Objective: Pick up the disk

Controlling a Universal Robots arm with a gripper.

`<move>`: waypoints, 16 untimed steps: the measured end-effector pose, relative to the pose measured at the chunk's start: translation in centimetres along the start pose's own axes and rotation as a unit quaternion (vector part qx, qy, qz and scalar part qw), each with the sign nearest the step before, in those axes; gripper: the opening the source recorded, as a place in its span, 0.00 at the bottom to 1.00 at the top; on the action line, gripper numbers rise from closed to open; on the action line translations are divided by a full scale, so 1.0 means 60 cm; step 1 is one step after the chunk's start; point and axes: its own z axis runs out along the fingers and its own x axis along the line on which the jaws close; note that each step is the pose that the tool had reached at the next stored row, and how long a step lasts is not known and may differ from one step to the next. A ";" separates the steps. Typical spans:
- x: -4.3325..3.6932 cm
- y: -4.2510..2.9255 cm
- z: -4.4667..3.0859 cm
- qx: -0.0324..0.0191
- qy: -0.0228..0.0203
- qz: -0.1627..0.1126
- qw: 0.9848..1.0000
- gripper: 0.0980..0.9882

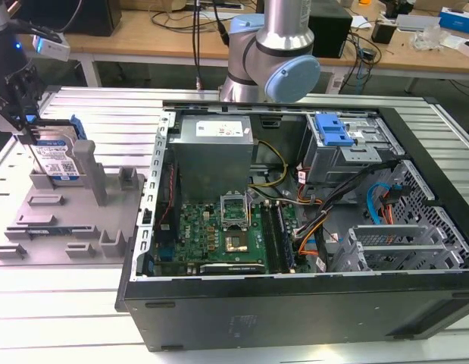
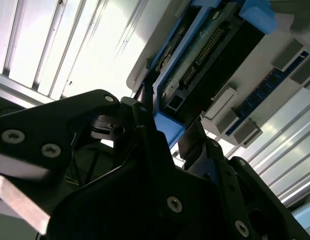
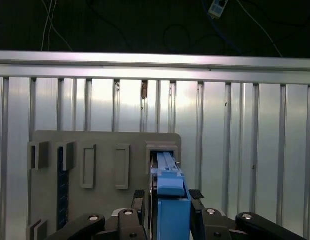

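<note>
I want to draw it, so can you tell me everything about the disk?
The disk is a flat box with a white-and-blue label and blue plastic rails on its edges. It stands upright on edge on the grey plate, beside a grey post. The second wrist view shows a connector row on one end. The gripper straddles its top.

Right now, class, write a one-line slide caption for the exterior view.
Robot gripper at the disk, which stands on edge in a grey plate beside an open computer case.
</note>
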 end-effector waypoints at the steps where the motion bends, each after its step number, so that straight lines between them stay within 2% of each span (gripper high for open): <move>1: 0.000 0.000 0.000 0.000 0.000 0.000 1.000 0.40; 13: 0.000 0.000 0.001 0.000 0.000 0.000 1.000 0.40; 15: 0.000 0.000 0.001 0.000 0.000 0.000 1.000 0.39; 16: 0.000 0.000 0.001 0.000 0.000 0.000 1.000 0.31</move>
